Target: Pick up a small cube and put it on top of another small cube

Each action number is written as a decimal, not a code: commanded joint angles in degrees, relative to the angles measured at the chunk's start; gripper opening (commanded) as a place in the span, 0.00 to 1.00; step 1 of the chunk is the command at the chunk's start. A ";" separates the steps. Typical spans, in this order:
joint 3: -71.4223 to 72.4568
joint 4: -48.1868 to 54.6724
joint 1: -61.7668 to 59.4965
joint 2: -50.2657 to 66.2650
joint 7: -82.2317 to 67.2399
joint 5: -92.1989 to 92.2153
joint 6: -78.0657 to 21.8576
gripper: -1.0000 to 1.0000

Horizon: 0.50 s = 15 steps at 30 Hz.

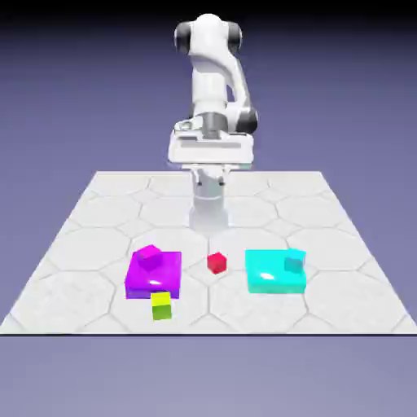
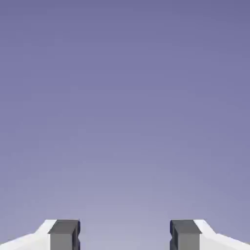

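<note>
the claw stands wide apart with nothing between its grey fingertips; the hand view shows only plain blue-violet backdrop past them. in the exterior view the hand is held level, high above the far part of the table, on the folded white arm, well apart from every block.

nearer the camera, the red cube sits alone on the table, roughly under the line of the arm, between two flat blocks and touching neither. on the exterior view's left lies the purple slab, with a small magenta cube on its top near the far left corner. just in front of that slab sits a yellow-green cube, close to its front edge. on the exterior view's right lies the cyan slab, with a small teal cube on its top toward the right side.
</note>
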 commanded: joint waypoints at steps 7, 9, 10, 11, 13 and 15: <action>2.45 -6.44 1.30 14.54 -8.59 -5.42 -10.59 0.50; 3.15 -8.28 1.68 18.69 -11.05 -6.96 -13.62 0.50; 3.50 -9.20 1.86 20.77 -12.27 -7.74 -15.13 0.50; 3.84 -10.09 2.04 22.78 -13.46 -8.49 -16.60 0.50; 2.46 -9.80 2.89 24.85 -12.24 -10.17 -14.84 0.50; -0.31 -9.22 4.60 29.00 -9.78 -13.54 -11.31 0.50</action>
